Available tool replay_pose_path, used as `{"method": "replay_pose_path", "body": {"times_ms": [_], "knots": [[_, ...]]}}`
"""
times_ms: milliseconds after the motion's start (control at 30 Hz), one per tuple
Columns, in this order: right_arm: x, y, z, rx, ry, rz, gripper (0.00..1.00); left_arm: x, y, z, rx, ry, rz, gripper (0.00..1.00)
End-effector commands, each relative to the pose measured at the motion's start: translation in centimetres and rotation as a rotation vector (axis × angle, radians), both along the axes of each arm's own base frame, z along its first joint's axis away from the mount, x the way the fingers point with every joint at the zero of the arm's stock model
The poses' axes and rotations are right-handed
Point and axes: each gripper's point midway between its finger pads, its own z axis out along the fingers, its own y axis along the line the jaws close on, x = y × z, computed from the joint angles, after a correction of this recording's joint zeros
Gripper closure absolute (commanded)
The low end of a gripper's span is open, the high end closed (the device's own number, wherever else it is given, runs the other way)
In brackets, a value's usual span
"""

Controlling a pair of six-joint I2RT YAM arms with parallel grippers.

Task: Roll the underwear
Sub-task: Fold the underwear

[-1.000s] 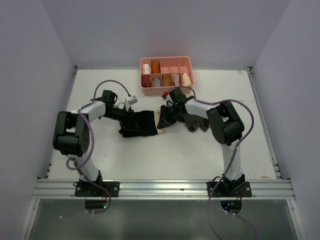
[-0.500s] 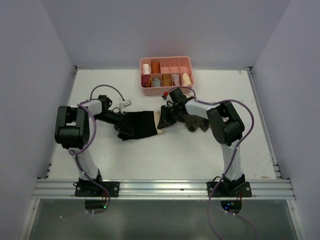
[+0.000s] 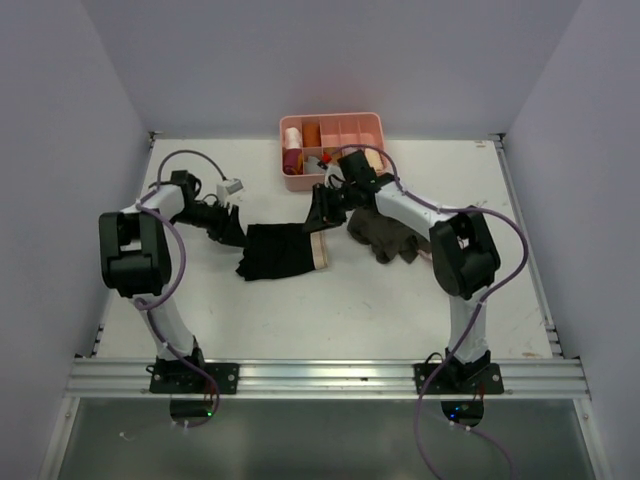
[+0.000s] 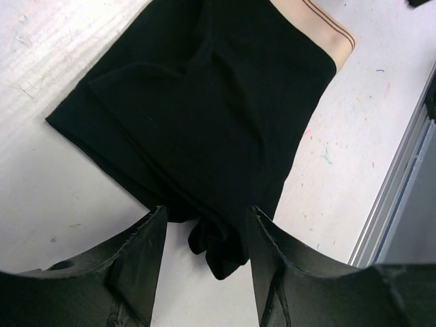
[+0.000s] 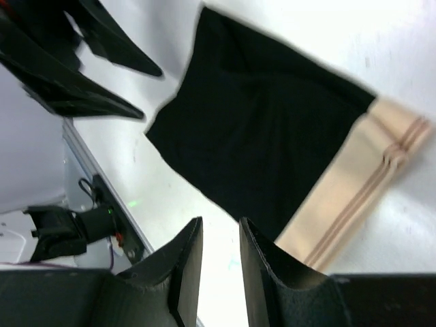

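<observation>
Black underwear (image 3: 283,251) lies on the white table (image 3: 400,300), left jaws and right jaws both parted, gripping nothing.

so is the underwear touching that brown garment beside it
Apart. The top external view shows a strip of bare white table between the underwear and the olive-brown garment.

The small black cloth underwear (image 4: 204,102) lies spread on the white, paint-flecked counter (image 4: 340,143), its beige striped waistband (image 4: 317,30) at the upper right. The left claw (image 4: 208,214) stands parted, a bunched black corner lying between its fingers (image 4: 136,266).
</observation>
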Motion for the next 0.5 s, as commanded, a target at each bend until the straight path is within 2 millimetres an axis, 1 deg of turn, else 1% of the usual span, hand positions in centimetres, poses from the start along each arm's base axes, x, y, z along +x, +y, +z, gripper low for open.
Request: {"method": "replay_pose_path", "body": {"times_ms": [0, 33, 67, 100, 167, 200, 267, 300, 333, 367, 433, 467], "knots": [[2.4, 1.1, 1.8, 0.012, -0.107, 0.027, 0.67, -0.5, -0.6, -0.3, -0.039, 0.023, -0.019, 0.45], [2.9, 1.2, 0.8, -0.001, -0.101, 0.031, 0.69, -0.5, -0.7, -0.5, -0.046, 0.031, -0.018, 0.44], [3.3, 1.3, -1.1, -0.029, -0.083, 0.034, 0.69, -0.5, -0.7, -0.7, -0.052, 0.041, -0.017, 0.43], [4.0, 1.6, -1.4, -0.034, -0.101, 0.04, 0.7, -0.3, -0.8, -0.9, -0.06, 0.046, -0.013, 0.43], [4.5, 1.7, -2.6, -0.05, -0.101, 0.038, 0.71, -0.2, -0.9, -1.3, -0.063, 0.06, 0.005, 0.41], [4.8, 1.7, -3.8, -0.064, -0.092, 0.04, 0.72, 0.0, -1.0, -1.5, -0.057, 0.053, 0.007, 0.42], [5.1, 1.7, -4.9, -0.08, -0.089, 0.033, 0.73, -0.2, -1.5, -1.7, -0.049, 0.059, -0.009, 0.47], [5.0, 1.5, -5.8, -0.096, -0.082, 0.035, 0.73, -0.3, -1.8, -1.6, -0.052, 0.058, -0.017, 0.48], [5.1, 1.4, -6.3, -0.102, -0.081, 0.029, 0.73, -0.5, -1.9, -1.7, -0.049, 0.064, -0.02, 0.49], [5.2, 1.4, -6.7, -0.111, -0.087, 0.023, 0.73, -0.7, -2.3, -1.9, -0.049, 0.068, -0.033, 0.54], [5.1, 1.0, -8.0, -0.134, -0.073, 0.021, 0.74, -1.2, -2.3, -2.3, -0.033, 0.089, -0.044, 0.58], [5.0, 0.9, -8.3, -0.141, -0.071, 0.019, 0.75, -1.5, -2.4, -2.5, -0.032, 0.096, -0.049, 0.62]]}}
